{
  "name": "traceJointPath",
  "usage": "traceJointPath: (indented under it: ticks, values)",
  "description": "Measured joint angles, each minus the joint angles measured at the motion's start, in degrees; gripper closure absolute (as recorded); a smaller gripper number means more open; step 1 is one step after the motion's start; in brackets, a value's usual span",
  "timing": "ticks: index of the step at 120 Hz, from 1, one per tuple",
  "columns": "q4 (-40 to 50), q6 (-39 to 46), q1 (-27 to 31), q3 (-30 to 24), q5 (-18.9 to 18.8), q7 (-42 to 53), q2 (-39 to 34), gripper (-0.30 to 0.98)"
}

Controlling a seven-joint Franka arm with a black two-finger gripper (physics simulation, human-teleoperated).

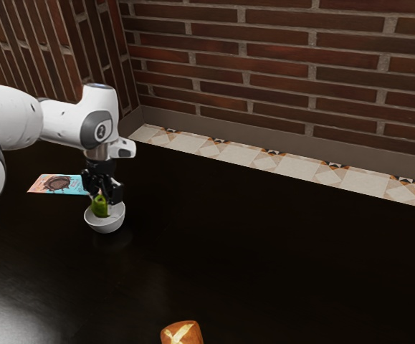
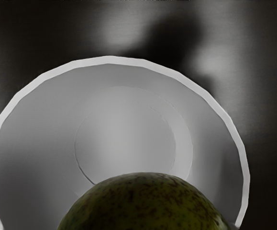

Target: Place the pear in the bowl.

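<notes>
Green pear (image 1: 100, 208) is held upright between the fingers (image 1: 115, 193), partly within the white bowl (image 1: 105, 226) on the black surface (image 1: 264, 251).

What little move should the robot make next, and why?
Probably ease the pear slightly lower, then let go: the gripper appears to grip it upright, and both views show it over the white bowl's opening.

Glare pools across the dark table (image 1: 10, 308), low at the exterior view's left, and now soft highlights flank a murky shadow (image 2: 169, 40) beside the bowl (image 2: 124, 120)!
</notes>
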State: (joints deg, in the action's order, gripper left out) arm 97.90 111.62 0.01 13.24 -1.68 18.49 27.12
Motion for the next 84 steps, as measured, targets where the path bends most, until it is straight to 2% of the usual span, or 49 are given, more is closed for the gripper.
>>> traceJointPath:
  ticks: [3, 23, 37, 47, 63, 84]
  values:
    - [-0.24, -0.09, 0.03, 0.00, 0.04, 0.17, 0.25, 0.44]
    - [-0.65, -0.41, 0.07, 0.02, 0.55, 1.41, 0.85, 0.22]
    - [-0.67, -0.48, 0.08, 0.03, 0.74, 2.16, 0.65, 0.13]
    - [-0.60, -0.46, -0.01, -0.09, 1.04, 2.61, -0.09, 0.09]
    - [0.28, -1.49, -0.24, -0.69, 2.65, 3.04, -5.23, 0.05]
    - [0.28, -5.84, -0.38, -6.01, 4.88, 0.28, -13.40, 0.02]
